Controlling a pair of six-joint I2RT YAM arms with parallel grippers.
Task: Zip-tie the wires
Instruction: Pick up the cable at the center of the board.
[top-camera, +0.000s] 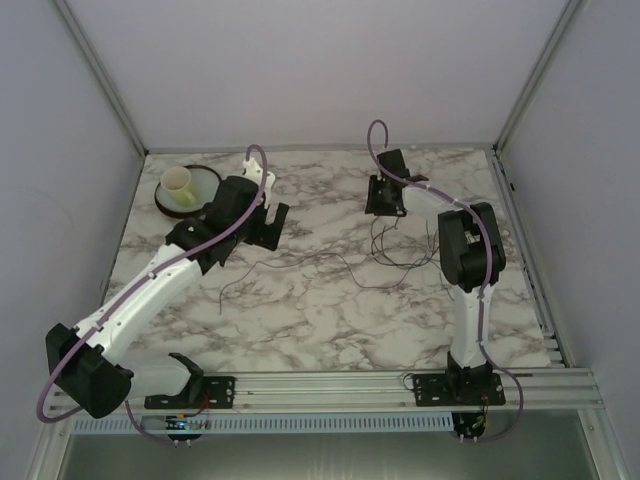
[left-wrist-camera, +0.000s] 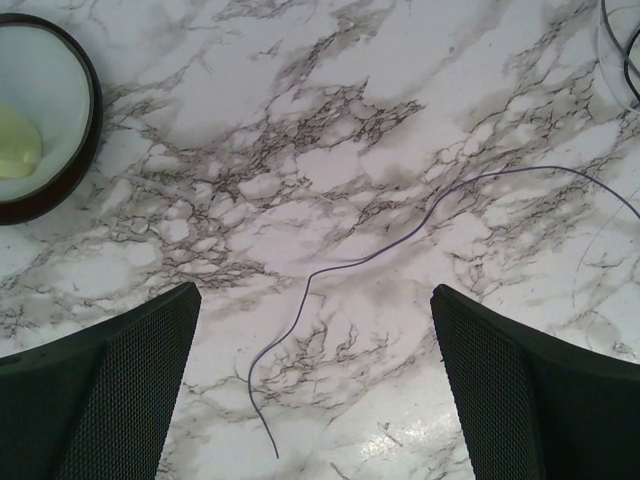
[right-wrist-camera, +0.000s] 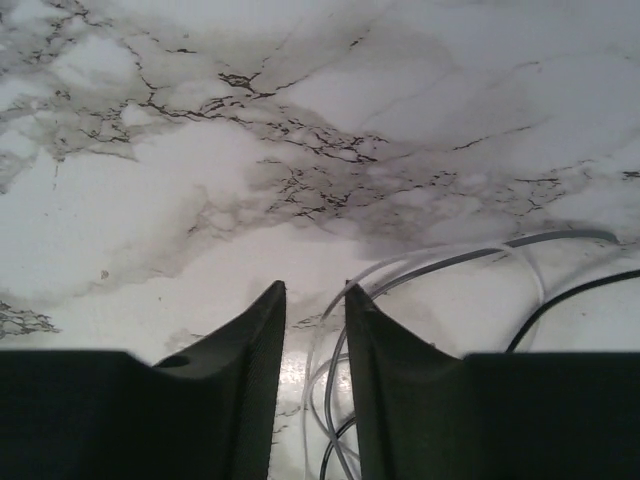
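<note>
Right gripper (right-wrist-camera: 314, 290) sat low over the wires (right-wrist-camera: 470, 257), fingers nearly together (strands in the slim gap, pinch unclear); to the left, left gripper (left-wrist-camera: 315, 295) hovered, fingers spread wide.

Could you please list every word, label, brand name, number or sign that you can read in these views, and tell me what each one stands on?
No text to quote: nothing legible appears in any view.
The bowl, the cup, the wires and the marble table show no word, label, number or sign.
The left gripper and the right gripper show only plain dark surfaces, with no marking.
</note>
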